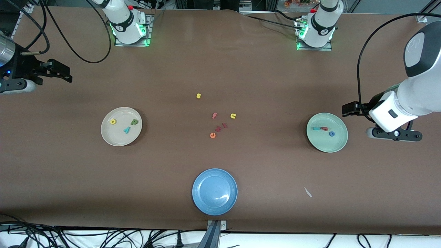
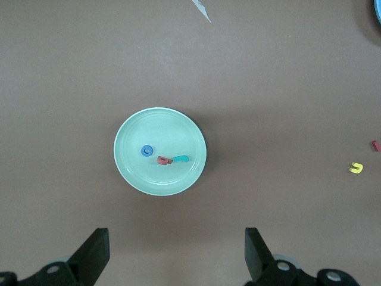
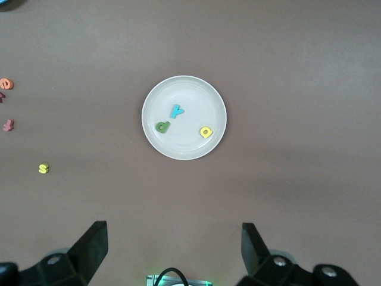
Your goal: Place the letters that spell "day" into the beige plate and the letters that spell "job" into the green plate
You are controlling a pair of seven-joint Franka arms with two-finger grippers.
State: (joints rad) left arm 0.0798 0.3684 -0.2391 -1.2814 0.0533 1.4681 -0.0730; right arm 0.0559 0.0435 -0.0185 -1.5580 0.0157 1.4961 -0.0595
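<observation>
- The bench (image 1: 220, 69) has a plain brown top.
- The beige plate (image 1: 109, 137) lies toward the right arm's end.
- The green plate (image 1: 339, 143) lies toward the left arm's end.
- A blue plate (image 1: 214, 191) sits close to the middle of the edge nearest the front camera.
- Loose foam letters lie mid-bench: a yellow "s" (image 1: 198, 95) farthest from the camera, then a pink "f" (image 1: 214, 115) beside a yellow "u" (image 1: 233, 116), and an orange "e" (image 1: 212, 135) nearest, with two small reddish letters (image 1: 221, 127) just beside it.
- A small pale scrap (image 1: 307, 192) lies nearer the camera than the green plate.
</observation>
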